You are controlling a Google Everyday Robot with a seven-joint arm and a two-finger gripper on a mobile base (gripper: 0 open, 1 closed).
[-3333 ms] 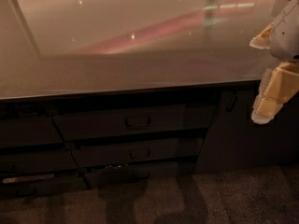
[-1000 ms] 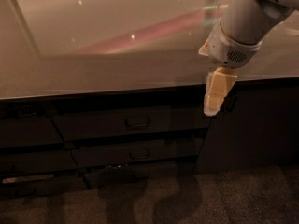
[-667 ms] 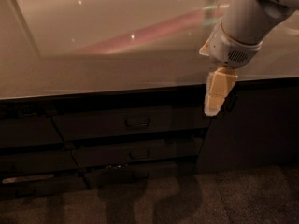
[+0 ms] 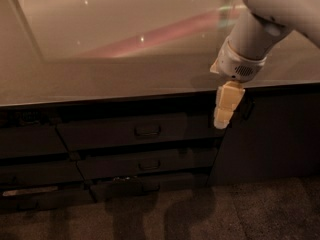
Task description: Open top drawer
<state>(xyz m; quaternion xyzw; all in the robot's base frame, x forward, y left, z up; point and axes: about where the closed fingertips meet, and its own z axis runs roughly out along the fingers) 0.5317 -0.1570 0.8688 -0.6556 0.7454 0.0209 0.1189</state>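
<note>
One gripper (image 4: 221,122) beside top drawer (image 4: 112,133)

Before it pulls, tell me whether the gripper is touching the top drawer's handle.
Apart. The camera view shows the gripper at the top drawer's right end, with bare drawer front between it and the centre handle.

We find the gripper (image 4: 226,109) hanging just under the counter (image 4: 100,79) edge, hiding the right end of the top drawer (image 4: 120,132). The arm (image 4: 270,19) is cut off at the top and right edges, and the counter at the left, top and right. The dark panels (image 4: 25,141) left of the drawer run out of view; we can make out their seams in the shadow
</note>
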